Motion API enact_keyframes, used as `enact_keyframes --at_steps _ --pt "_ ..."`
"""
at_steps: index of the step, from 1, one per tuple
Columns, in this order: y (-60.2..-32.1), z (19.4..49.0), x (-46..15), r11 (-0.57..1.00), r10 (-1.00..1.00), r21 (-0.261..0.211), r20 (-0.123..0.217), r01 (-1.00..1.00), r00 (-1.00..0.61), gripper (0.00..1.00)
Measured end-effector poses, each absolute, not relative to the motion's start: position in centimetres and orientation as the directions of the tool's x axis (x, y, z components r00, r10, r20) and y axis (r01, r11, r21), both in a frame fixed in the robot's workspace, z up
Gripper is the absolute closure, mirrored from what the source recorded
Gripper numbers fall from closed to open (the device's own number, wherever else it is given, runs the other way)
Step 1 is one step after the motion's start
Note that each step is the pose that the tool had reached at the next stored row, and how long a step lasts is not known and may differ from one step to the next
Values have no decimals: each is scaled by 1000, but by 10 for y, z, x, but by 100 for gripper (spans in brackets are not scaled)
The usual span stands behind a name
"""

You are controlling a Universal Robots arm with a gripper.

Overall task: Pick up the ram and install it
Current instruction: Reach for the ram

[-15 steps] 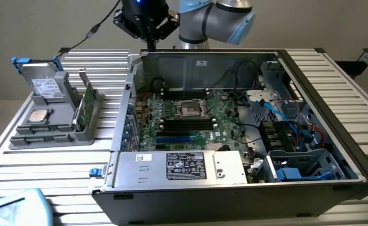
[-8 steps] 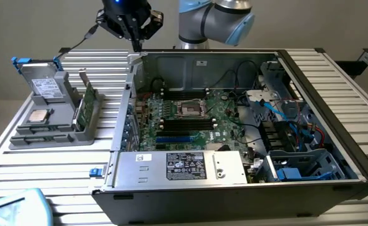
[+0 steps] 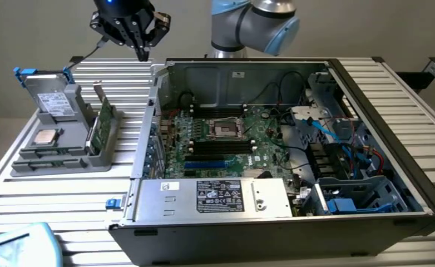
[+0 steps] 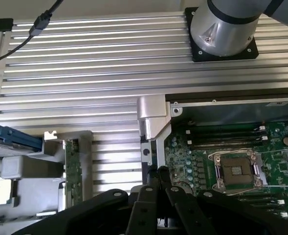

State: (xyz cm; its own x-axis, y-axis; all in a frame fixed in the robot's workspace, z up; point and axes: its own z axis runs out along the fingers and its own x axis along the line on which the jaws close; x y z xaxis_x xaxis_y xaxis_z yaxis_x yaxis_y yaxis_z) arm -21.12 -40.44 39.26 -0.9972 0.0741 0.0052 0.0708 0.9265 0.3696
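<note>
Nearest me, at the table's (image 3: 69, 200) near corner on the exterior view's left, lies one pale bluish object (image 3: 13, 242) I can't identify. Behind it sits one grey tray (image 3: 102, 164) holding one drive (image 3: 54, 103), one silver processor chip (image 3: 47, 136), one green card with a bracket (image 3: 104, 122) and, as best I can read it, one ram (image 3: 50, 163) — the thin strip in the slot along the tray's near edge.

My one hand (image 3: 142, 55) hangs over the table, by the far corner of the one open computer case (image 3: 277, 233). Its fingers are pressed together on nothing, well apart from the ram.

I judge the risks to be grabbing the card by mistake, the hand's cable (image 3: 90, 51) snagging the bracket, or a skewed pinch tilting the stick.
</note>
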Motion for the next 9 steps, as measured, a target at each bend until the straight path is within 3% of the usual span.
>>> enact_keyframes --at_steps 6,9 --pt "-404 392 -238 927 74 368 5 71 -997 89" --pt "-404 392 -248 937 73 342 4 70 -997 89"
